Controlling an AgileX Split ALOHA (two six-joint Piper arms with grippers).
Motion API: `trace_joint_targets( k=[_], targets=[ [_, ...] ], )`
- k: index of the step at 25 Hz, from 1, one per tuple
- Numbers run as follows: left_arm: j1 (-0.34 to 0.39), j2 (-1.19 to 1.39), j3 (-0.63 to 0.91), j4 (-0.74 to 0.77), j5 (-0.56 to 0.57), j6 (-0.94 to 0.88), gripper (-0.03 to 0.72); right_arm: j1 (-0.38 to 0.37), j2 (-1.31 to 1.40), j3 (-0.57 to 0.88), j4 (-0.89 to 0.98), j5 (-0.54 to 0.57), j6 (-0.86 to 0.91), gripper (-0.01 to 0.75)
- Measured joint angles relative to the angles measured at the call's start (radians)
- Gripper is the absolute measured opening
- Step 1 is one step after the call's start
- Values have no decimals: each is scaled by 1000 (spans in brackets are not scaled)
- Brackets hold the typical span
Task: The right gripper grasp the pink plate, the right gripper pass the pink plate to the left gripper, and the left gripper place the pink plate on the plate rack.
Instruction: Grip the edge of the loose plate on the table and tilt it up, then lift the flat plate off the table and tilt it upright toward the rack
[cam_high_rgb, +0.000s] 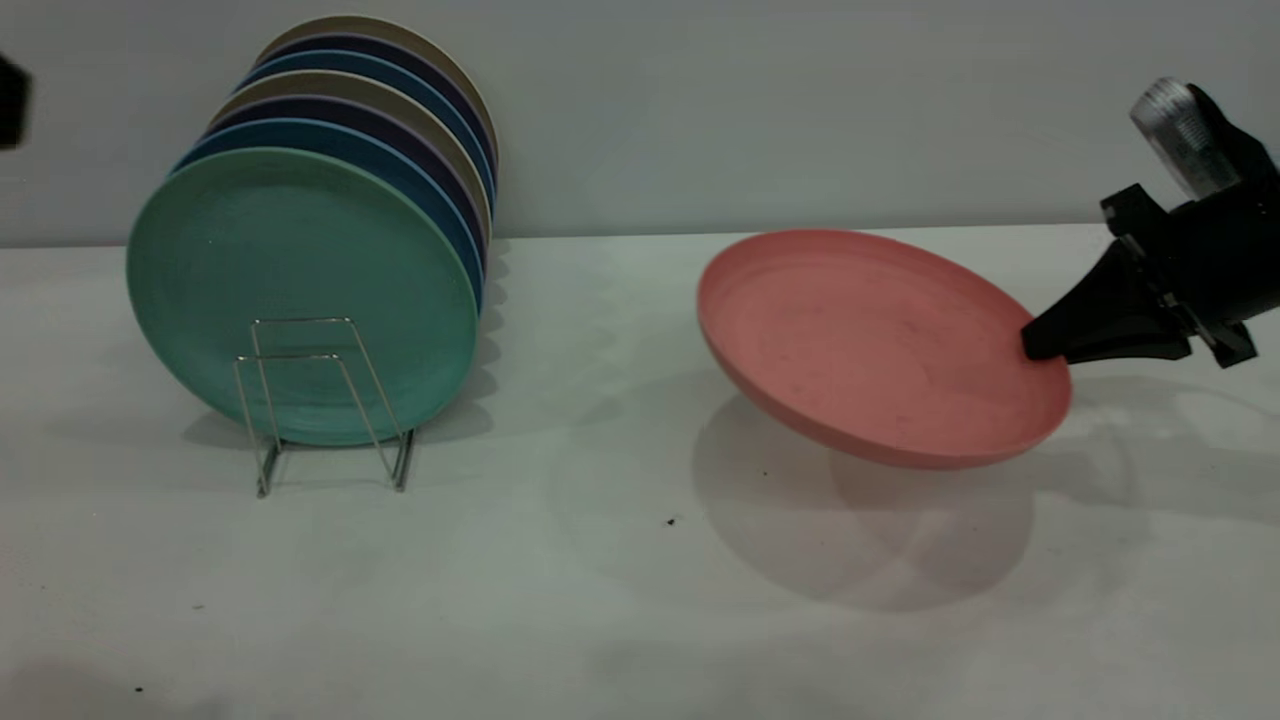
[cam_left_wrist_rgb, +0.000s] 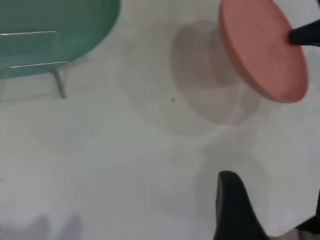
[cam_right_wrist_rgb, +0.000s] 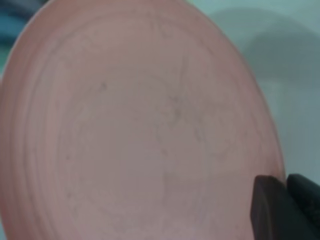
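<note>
Gripping pink plate (cam_high_rgb: 880, 345) rim: right gripper (cam_high_rgb: 1045, 345).

No readable text or markings

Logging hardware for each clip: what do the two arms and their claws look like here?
The right claw is matte black, tapering to wedge-shaped tips, on a blocky black wrist with a silvery ribbed cylinder on top. Of the left claw, its own wrist view shows one black, rounded, tapered finger and a sliver of another; from outside, only a dark shape at the picture's left edge shows. No markings or cables are visible.
</note>
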Motion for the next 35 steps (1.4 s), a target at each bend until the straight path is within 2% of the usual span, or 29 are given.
trace_joint_targets(
  k=[19, 25, 30, 35],
  targets=[
    [0, 531, -9, -542, -15, 580, 423, 158, -1, 0, 106, 85, -132, 13],
    [0, 664, -10, -707, 57, 731, 423, 176, -1, 0, 128, 96, -166, 13],
    [0, 739, -11, -771, 83, 819, 423, 201, -1, 0, 142, 111, -179, 13],
    [0, 773, -13, -796, 96, 838, 423, 270, -1, 0, 150, 86, -197, 13]
  ],
)
